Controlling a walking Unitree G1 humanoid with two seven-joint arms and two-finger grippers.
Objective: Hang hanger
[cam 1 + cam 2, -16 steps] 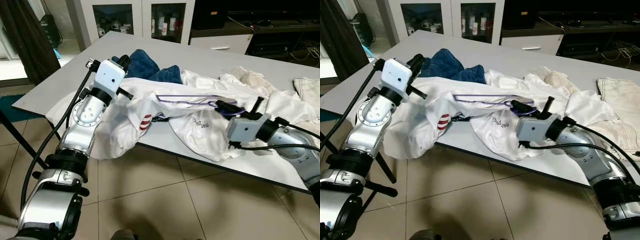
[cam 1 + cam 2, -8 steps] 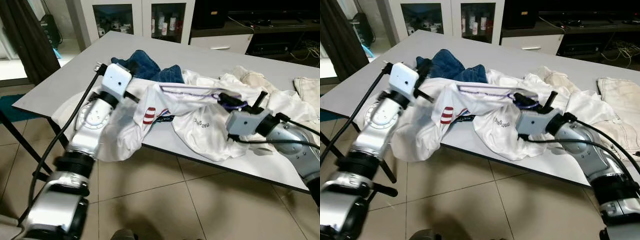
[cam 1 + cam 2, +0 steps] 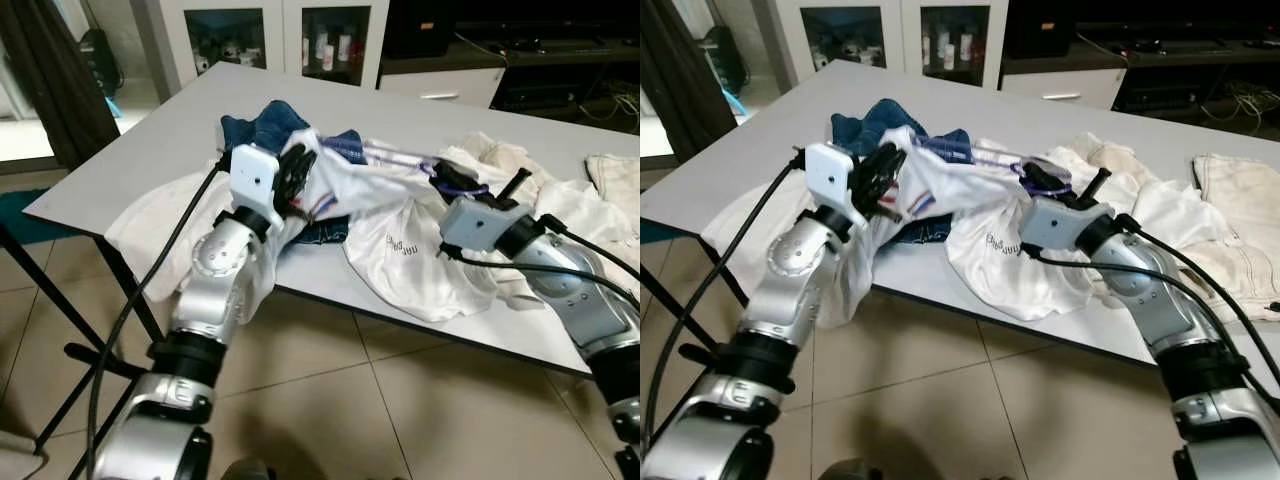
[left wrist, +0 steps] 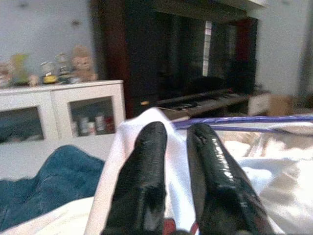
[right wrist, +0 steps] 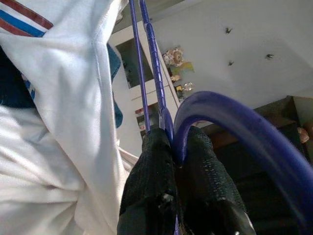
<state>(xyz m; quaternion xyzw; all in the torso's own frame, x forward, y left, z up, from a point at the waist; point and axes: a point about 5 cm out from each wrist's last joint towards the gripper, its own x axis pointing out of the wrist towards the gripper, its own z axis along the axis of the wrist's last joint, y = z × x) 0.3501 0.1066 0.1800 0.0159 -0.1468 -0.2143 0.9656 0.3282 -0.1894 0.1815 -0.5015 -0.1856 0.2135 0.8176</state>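
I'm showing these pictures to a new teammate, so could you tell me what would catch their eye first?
Most striking is the white shirt lifted off the grey table between both arms: the left gripper pinches its fabric at one end, while the right gripper is clamped on the purple hanger threaded inside. Behind them lies blue denim, with more pale laundry heaped to the right.
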